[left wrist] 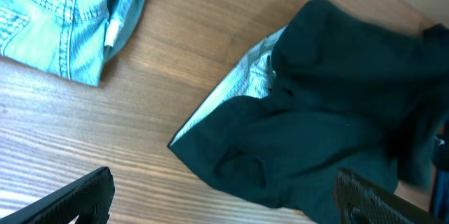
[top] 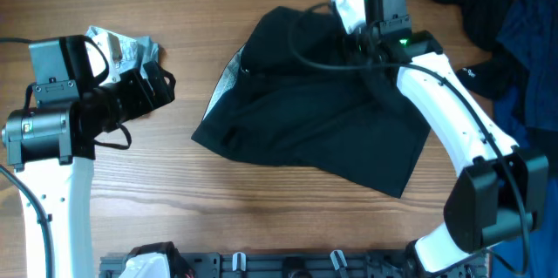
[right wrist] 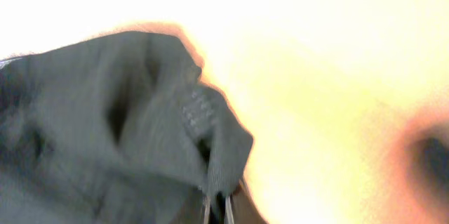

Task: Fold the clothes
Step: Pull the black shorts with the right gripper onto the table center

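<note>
Clenched in the right gripper (right wrist: 218,208), a fold of the black shorts (right wrist: 105,133) crowded the right wrist view. Overhead, the shorts lay rumpled at the middle of the wooden table (top: 261,217), with pale waistband lining (top: 228,73) showing at their left edge and the right arm holding their far edge. The left gripper (top: 161,86) hung released and empty, apart from the shorts and near a light-blue denim garment (left wrist: 63,20). A heap of dark garments (top: 497,25) sat at the far right. The step looked like spreading the shorts flat before any fold. Next, the held edge probably needed drawing out while the left gripper took the waistband corner.
</note>
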